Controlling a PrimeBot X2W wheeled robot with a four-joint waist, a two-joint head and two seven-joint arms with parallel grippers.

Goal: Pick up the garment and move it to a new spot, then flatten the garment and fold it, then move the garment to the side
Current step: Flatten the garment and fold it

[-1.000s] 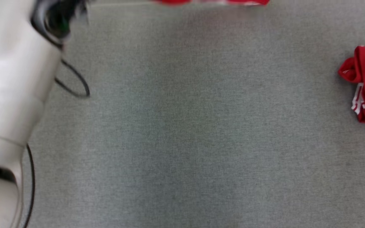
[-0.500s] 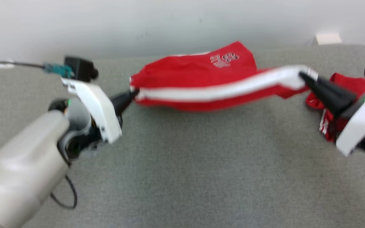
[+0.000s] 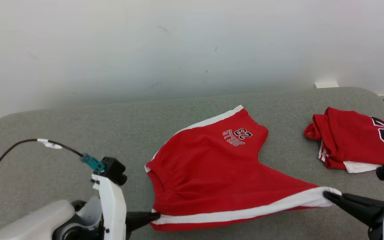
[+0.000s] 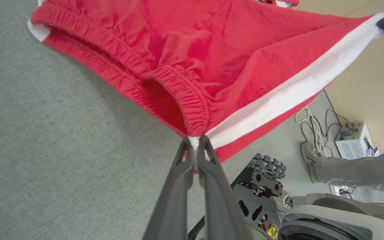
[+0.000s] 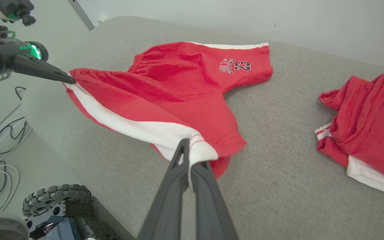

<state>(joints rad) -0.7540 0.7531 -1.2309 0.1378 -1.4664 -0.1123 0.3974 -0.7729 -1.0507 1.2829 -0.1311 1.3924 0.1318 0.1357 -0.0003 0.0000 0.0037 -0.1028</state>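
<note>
Head view shows the red shorts lying around the middle of the grey padded surface, reaching toward its near edge. The leg printed with the number 23 is spread flat toward the far edge. The left gripper is pinched closed on the waistband corner where the white side stripe begins, close to the near edge. The right gripper is clamped on the hem end of that same stripe, so the stripe runs taut between the two and that side of the shorts is raised off the surface. A second red garment with black numerals lies crumpled near the far right corner, apart from the shorts
</note>
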